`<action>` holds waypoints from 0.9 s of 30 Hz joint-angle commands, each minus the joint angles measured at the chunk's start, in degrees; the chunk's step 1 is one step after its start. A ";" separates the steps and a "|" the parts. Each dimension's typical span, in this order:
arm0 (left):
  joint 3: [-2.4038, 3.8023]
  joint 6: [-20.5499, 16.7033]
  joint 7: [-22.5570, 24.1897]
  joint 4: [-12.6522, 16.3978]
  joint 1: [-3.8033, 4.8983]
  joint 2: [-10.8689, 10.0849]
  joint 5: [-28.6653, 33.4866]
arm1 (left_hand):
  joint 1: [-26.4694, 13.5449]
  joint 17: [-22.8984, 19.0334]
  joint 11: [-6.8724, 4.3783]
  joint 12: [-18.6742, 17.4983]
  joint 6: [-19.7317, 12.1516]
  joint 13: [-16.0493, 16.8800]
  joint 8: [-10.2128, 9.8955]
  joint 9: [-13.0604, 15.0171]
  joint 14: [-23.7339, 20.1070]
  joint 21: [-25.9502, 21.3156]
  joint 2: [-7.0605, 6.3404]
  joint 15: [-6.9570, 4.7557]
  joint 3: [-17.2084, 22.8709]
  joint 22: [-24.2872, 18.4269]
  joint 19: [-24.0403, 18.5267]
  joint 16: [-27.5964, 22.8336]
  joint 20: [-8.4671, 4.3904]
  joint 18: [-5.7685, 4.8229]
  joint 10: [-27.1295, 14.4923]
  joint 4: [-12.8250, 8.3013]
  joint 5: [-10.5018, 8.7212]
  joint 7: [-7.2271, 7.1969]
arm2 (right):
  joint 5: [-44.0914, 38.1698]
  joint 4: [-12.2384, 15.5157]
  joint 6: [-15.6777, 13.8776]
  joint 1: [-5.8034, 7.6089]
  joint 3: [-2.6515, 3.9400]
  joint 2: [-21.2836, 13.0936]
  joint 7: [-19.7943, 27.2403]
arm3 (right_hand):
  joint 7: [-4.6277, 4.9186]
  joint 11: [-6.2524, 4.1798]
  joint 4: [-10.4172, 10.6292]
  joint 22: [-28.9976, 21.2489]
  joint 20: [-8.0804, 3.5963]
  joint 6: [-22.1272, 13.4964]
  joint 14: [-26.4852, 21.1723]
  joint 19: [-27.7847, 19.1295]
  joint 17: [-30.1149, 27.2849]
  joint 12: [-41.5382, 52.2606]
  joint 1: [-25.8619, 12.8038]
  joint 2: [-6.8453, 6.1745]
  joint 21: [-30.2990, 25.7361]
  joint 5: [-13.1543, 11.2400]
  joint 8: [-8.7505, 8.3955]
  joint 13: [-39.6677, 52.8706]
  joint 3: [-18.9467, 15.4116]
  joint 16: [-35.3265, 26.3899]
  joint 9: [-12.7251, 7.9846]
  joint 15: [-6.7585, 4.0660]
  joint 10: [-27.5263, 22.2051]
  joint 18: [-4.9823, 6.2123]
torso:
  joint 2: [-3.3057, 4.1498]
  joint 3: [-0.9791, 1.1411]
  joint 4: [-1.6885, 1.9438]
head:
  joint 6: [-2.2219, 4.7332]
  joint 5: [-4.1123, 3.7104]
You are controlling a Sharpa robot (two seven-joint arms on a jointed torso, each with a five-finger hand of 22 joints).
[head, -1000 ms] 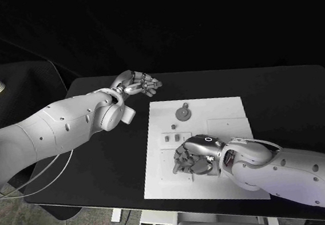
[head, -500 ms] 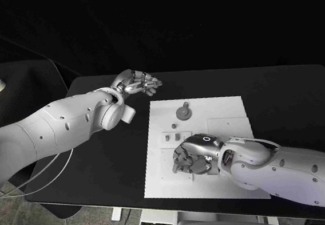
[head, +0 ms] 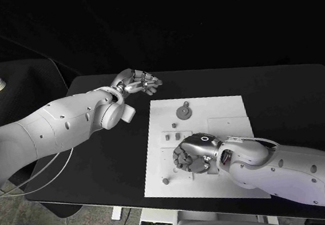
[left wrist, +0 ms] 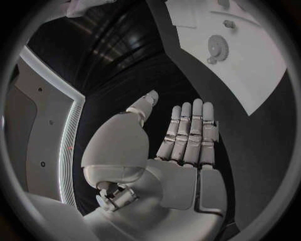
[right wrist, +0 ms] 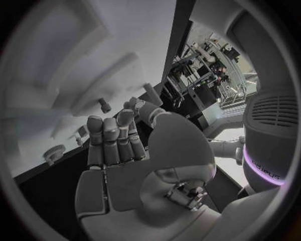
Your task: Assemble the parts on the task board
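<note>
While the right hand is hovering low over the near half of the board, its fingers are curling inward, and whether they are pinching a part I cannot tell. A gear is lying beyond it, small parts just beside its fingertips. Off the board's far corner, the left hand is resting released, fingers straight together, holding nothing.

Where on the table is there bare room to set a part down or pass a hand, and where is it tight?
Free: the black table right of the task board, and the strip between the board's far edge and the table's far edge. Crowded: the board's near half under the right hand, by the small parts; the left hand hovers off the board's far-left corner, near the gear.
</note>
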 commanded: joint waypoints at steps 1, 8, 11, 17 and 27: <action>0.05 0.52 0.35 0.17 0.08 0.03 -0.06 | 0.07 -0.06 0.06 -0.38 0.35 0.08 0.13 0.07 0.40 -0.33 0.60 0.03 -0.22 0.10 -0.26 -0.23 -0.02 -1.08 -0.02 0.05 0.00 -0.17 | -1.65 0.07 1.66 -0.01 0.00 0.10 -0.86 | 0.27 -0.14 -0.07 0.05 0.04 -0.10 -0.01 0.44 -0.10 -0.31 0.00 -0.50 7.35 -0.16 -0.20 -0.09 0.08 -0.28 -0.05 -0.22 0.29 0.92 | 0.01 0.02 0.00 | -0.02 0.02; 0.05 0.52 0.35 0.15 0.08 0.03 -0.06 | 0.08 -0.06 0.06 -0.39 0.35 0.08 0.13 0.07 0.41 -0.33 0.60 0.03 -0.22 0.10 -0.27 -0.24 -0.02 -1.08 -0.02 0.05 0.00 -0.17 | -1.99 -0.27 2.13 0.00 0.00 0.06 -1.34 | 0.27 -0.14 -0.06 0.06 0.05 -0.08 0.00 0.46 -0.10 -0.33 -0.04 -0.59 7.35 -0.17 -0.20 -0.10 0.10 -0.29 -0.05 -0.22 0.30 0.92 | 0.02 0.04 -0.02 | -0.08 -0.04; 0.05 0.55 0.36 0.17 0.08 0.03 -0.06 | 0.08 -0.07 0.06 -0.40 0.35 0.08 0.13 0.07 0.41 -0.33 0.60 0.03 -0.22 0.10 -0.27 -0.25 -0.02 -1.08 -0.02 0.05 0.00 -0.17 | -1.94 -0.33 1.73 0.00 0.00 -0.08 -1.41 | 0.27 -0.14 -0.06 0.06 0.05 -0.08 0.00 0.47 -0.11 -0.33 -0.06 -0.63 7.35 -0.18 -0.21 -0.11 0.11 -0.30 -0.05 -0.22 0.30 0.92 | 0.01 0.05 -0.01 | -0.11 -0.05; 0.05 0.51 0.37 0.12 0.08 0.02 -0.06 | 0.08 -0.07 0.06 -0.41 0.35 0.08 0.12 0.07 0.42 -0.34 0.60 0.03 -0.23 0.11 -0.28 -0.26 -0.02 -1.08 -0.02 0.05 0.00 -0.17 | -1.06 -0.15 0.58 0.00 0.00 -0.24 -0.97 | 0.27 -0.13 -0.06 0.07 0.04 -0.07 0.00 0.51 -0.12 -0.35 -0.09 -0.75 7.37 -0.19 -0.22 -0.13 0.13 -0.31 -0.05 -0.22 0.30 0.93 | 0.03 0.08 0.01 | -0.11 -0.06; 0.04 0.53 0.40 0.09 0.08 0.00 -0.06 | 0.09 -0.08 0.06 -0.43 0.36 0.09 0.12 0.07 0.43 -0.34 0.60 0.03 -0.23 0.11 -0.28 -0.28 -0.02 -1.08 -0.01 0.05 0.00 -0.17 | 1.60 2.92 -1.05 0.36 0.01 -1.69 1.29 | 0.46 -0.03 -0.32 0.47 -0.07 -0.96 -0.08 1.46 -0.34 -0.76 -0.53 -3.17 7.83 -0.26 -1.09 -0.49 0.39 -0.66 -0.37 -0.19 0.19 1.19 | -0.01 0.05 -0.04 | -0.13 -0.05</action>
